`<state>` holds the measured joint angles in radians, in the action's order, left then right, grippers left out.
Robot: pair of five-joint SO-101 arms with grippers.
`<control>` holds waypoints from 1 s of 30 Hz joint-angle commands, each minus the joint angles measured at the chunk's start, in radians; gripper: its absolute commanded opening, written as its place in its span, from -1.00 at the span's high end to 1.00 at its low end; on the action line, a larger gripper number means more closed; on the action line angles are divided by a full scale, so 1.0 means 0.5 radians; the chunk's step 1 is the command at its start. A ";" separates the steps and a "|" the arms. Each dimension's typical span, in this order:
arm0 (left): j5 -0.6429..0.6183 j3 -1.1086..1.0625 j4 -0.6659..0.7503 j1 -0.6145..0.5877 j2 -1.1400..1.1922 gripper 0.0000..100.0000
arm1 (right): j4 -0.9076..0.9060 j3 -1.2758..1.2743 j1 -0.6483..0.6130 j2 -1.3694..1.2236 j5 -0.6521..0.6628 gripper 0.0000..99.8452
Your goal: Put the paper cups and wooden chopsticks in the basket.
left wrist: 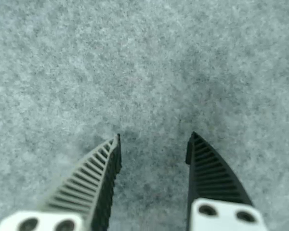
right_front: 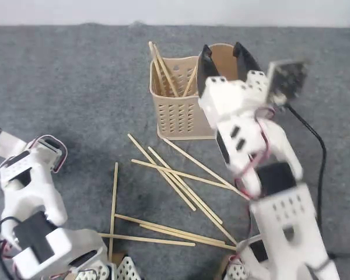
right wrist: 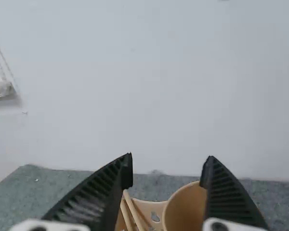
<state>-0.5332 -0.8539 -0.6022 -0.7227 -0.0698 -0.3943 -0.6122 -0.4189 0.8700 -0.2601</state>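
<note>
A beige slotted basket [right_front: 178,114] stands upright at the back of the grey carpet. Several wooden chopsticks [right_front: 163,73] lean inside it, and a brown paper cup [right_front: 224,58] sits at its right side. My right gripper [right_front: 221,49] hangs high in front of the basket, open, its fingers pointing toward the back wall and touching nothing; the basket's chopsticks [right wrist: 127,207] show between them. Several more chopsticks [right_front: 175,175] lie scattered on the carpet in front of the basket. My left gripper [left wrist: 154,137] is open over bare carpet at the near left, holding nothing.
A black cable [right_front: 315,137] hangs from the right wrist's camera to the right of the right arm. A white wall [right wrist: 144,72] rises behind the basket. The left arm's body [right_front: 32,198] occupies the near left corner.
</note>
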 commanded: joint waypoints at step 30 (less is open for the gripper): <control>0.000 0.081 -0.009 0.012 -0.028 0.58 | -0.830 -1.427 -0.345 0.667 0.976 0.83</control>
<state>-0.5286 -0.8539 -0.6022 -0.7181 -0.0698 -0.8777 -1.3088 -0.5846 1.1891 0.1680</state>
